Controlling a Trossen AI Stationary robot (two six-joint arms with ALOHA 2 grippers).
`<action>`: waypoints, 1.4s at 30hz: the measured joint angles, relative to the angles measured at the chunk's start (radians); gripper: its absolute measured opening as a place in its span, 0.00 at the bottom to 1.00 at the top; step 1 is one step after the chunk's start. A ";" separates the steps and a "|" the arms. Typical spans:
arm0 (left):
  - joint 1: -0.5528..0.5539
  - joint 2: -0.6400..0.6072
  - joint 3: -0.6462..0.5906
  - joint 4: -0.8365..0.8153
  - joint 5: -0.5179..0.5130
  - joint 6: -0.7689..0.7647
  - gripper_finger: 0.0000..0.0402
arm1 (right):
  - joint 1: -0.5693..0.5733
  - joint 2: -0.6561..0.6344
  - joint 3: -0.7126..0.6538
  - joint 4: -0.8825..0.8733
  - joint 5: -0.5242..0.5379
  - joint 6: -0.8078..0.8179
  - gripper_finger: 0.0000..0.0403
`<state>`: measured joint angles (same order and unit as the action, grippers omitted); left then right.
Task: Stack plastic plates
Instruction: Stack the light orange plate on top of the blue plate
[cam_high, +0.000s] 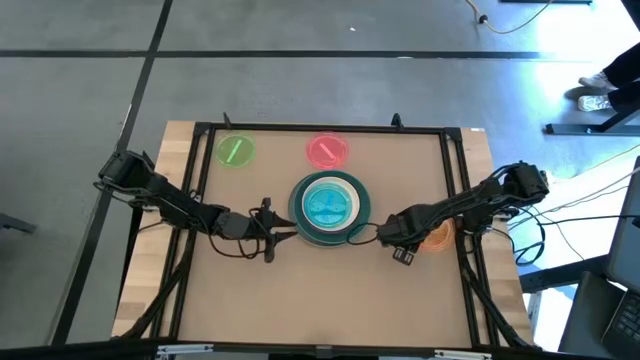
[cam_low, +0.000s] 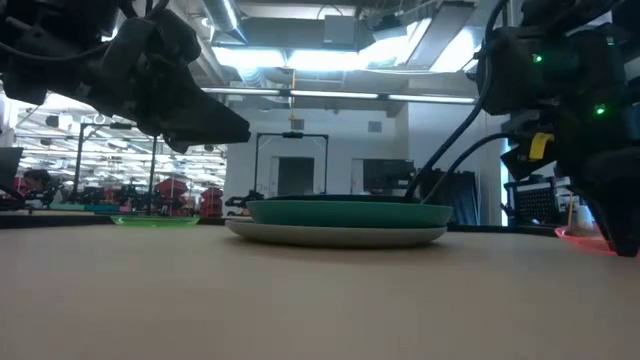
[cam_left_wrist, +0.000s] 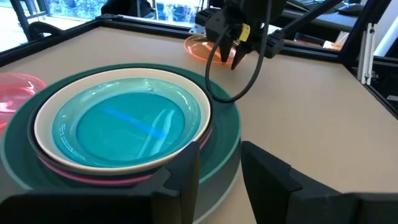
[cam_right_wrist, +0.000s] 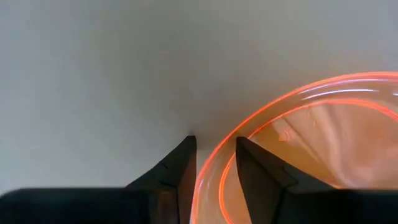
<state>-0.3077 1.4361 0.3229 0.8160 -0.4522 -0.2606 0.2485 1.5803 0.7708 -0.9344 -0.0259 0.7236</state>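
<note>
Plates sit stacked at the centre of the worktop (cam_high: 250, 310): a teal-blue plate (cam_high: 329, 203) on top, nested in a white plate (cam_left_wrist: 46, 134), with a pink-magenta rim below that, all resting on a large teal plate (cam_high: 361, 212) over a pale grey plate (cam_low: 335, 236) at the bottom. Toward the far edge of the worktop, a small green plate (cam_high: 235, 150) and a small pink plate (cam_high: 327, 150) lie singly, the green one well apart from the stack and the pink one right beside it. The left end effector (cam_high: 272, 232) hangs just beside the stack's left edge, its two fingers parted and holding nothing, with the stack's rim right in front of them in the left wrist view. The right end effector (cam_high: 402, 252) is just to the right of the stack, over the near edge of an orange plate (cam_right_wrist: 323, 143) that lies flat close to the worktop's right rail; its fingers stand slightly apart, one on either side of the orange rim, and contact with the rim cannot be made out.
</note>
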 joint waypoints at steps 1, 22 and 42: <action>0.000 0.000 0.000 0.000 0.000 0.000 0.28 | 0.000 0.000 0.000 0.000 0.000 -0.010 0.28; 0.000 0.000 0.000 0.000 0.000 0.001 0.28 | 0.001 0.006 0.214 -0.147 0.242 -0.256 0.01; 0.000 0.000 0.000 0.000 0.000 0.001 0.28 | 0.000 0.010 0.410 0.187 0.528 -0.687 0.01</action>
<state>-0.3077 1.4361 0.3229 0.8160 -0.4519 -0.2596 0.2481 1.5899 1.1805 -0.7477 0.5019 0.0370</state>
